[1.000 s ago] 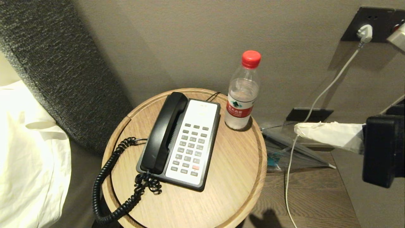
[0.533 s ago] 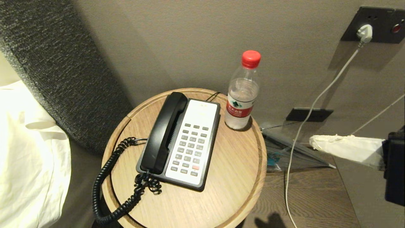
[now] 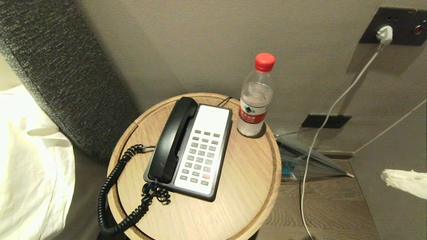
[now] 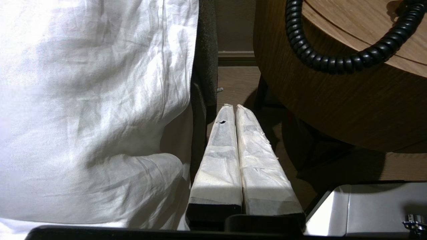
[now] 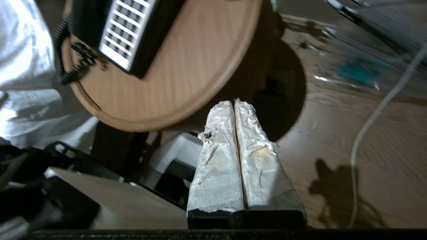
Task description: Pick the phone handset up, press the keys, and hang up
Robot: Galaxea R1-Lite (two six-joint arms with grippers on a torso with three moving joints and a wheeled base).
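The phone handset (image 3: 173, 140) lies cradled on the round table (image 3: 253, 186), long axis running near-to-far. The right claw (image 3: 385, 176), closed and empty, sits well right; the left claw (image 4: 233, 108), closed, hangs below the table's edge.

A beige wall (image 3: 200, 43) fills the upper frame, a dark headboard (image 3: 60, 76) upper left, a round wooden table (image 3: 247, 186) centre, wood floor (image 3: 327, 210) (lower right).

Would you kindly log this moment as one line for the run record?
phone handset: on cradle, untouched | left gripper: shut, empty, beside table | right gripper: shut, empty, right of table | water bottle: upright right of phone
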